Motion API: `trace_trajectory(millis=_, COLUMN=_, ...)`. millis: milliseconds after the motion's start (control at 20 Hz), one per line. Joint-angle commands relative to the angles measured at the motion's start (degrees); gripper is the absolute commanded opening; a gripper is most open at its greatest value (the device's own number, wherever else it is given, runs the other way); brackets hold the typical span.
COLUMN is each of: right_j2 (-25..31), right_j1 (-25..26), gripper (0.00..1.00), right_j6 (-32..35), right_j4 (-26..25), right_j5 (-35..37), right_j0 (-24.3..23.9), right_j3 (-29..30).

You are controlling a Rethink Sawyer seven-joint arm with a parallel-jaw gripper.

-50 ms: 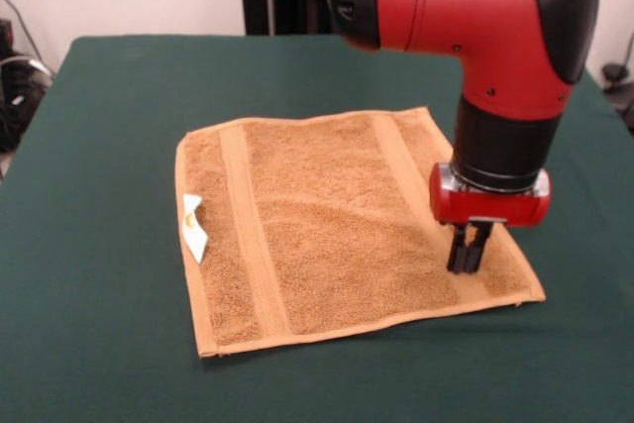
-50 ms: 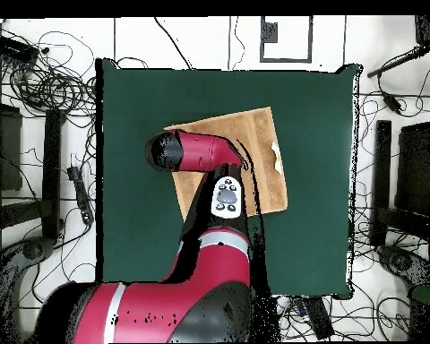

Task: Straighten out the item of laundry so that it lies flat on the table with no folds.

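One towel (image 1: 337,235), near flat at mid-table (image 1: 99,344).
Gripper (image 1: 469,257) presses its fingers together onto the towel's corner by the border band; a judgement: drag outward slowly, staying low, so nothing bunches.

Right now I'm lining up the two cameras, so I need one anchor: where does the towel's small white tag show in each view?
Front view: the white tag sits on the left edge of the towel, folded over the border.
Overhead view: the tag shows faintly on the towel's right edge, right of the arm.
Shared landmark: the gripper stands on the towel at the side opposite the tag; overhead the arm hides it.
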Motion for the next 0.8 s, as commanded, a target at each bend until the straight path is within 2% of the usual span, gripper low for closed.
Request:
trace_trajectory(millis=50, right_j2=11.77, right_j1=18.83, gripper=0.00, right_j6=-2.02, right_j4=-8.08, right_j5=-13.91, right_j0=-3.27, right_j3=4.59)
trace_trajectory(millis=350, right_j2=12.63, right_j1=18.60, gripper=0.00, right_j6=-0.35, right_j4=-10.48, right_j5=-14.90, right_j0=-4.88, right_j3=5.15)
trace_trajectory(millis=550, right_j2=9.41, right_j1=18.68, gripper=0.00, right_j6=3.24, right_j4=-11.21, right_j5=-14.36, right_j0=-2.41, right_j3=3.88)
trace_trajectory(millis=800, right_j2=5.42, right_j1=19.34, gripper=0.00, right_j6=7.54, right_j4=-9.65, right_j5=-11.82, right_j0=1.02, right_j3=1.78)
